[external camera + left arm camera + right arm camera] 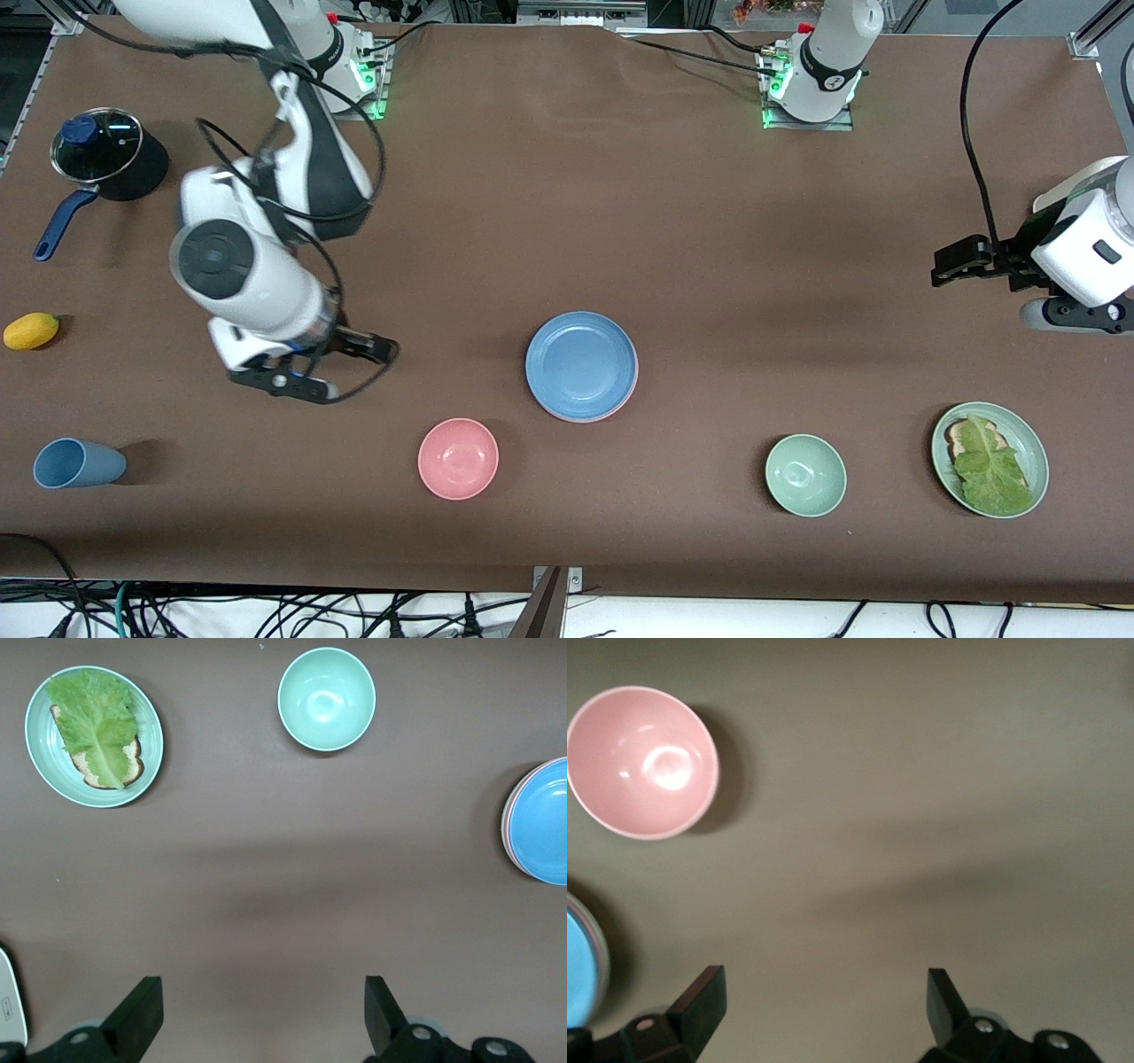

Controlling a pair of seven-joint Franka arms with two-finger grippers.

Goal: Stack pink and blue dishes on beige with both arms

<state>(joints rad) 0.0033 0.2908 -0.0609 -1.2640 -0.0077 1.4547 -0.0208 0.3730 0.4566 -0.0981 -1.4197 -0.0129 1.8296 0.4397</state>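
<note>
Both grippers are showing in the front view: the right gripper (354,350) is hanging open and empty over bare table toward the right arm's end, and the left gripper (952,263) is hanging open and empty over the left arm's end, that arm waiting. Between them the blue plate (580,363) is lying on top of the pink plate (631,390), of which only a thin rim is peeking out; a beige plate cannot be made out. From the left wrist view, its fingers (137,1014) are standing wide apart with nothing between them, the stacked blue plate (540,819) lying well apart from them. From the right wrist view, its fingers (700,1001) are likewise spreading wide and empty, the blue plate (580,970) sitting just beside one finger.
</note>
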